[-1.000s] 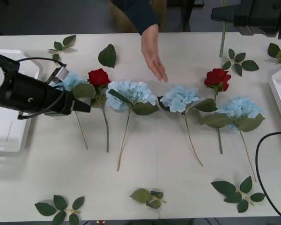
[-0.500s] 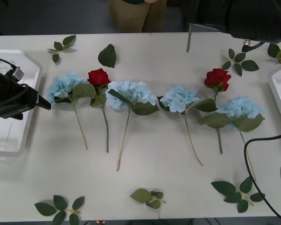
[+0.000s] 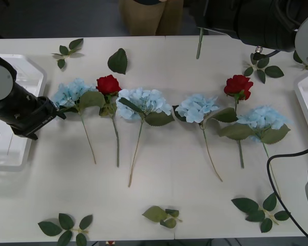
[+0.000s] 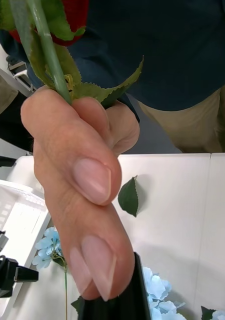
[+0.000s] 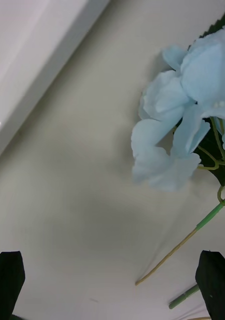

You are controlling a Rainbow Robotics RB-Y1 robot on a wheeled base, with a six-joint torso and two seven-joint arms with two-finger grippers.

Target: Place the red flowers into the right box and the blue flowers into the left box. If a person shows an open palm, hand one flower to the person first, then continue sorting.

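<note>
I have the right gripper [image 3: 204,26] raised at the table's far edge, about 12 to 1 o'clock in the front view, with a green stem [image 3: 199,43] hanging below it. In the right wrist view the person's hand [image 4: 77,165] is pinching that stem [image 4: 47,50] between thumb and curled fingers, just under the red rose head [image 4: 75,20]. I judge this to be the handover. To do it well I should hold the arm steady, let go only once the hand clearly carries the flower, then draw away along the stem's line rather than across it.

My left gripper [image 3: 54,115] hangs low at 9 o'clock with its fingers spread, just beside the leftmost blue flower [image 3: 72,93], whose petals [image 5: 187,125] lie close ahead of it. The left box [image 3: 33,66] sits right behind that arm, so there is little room there, and I should lift before swinging.

The right box [image 3: 304,97] shows its rim at 3 o'clock. Two red flowers [image 3: 108,84] [image 3: 238,86] lie in the row. The bare table [image 3: 164,189] toward 6 o'clock gives the widest free lane.
</note>
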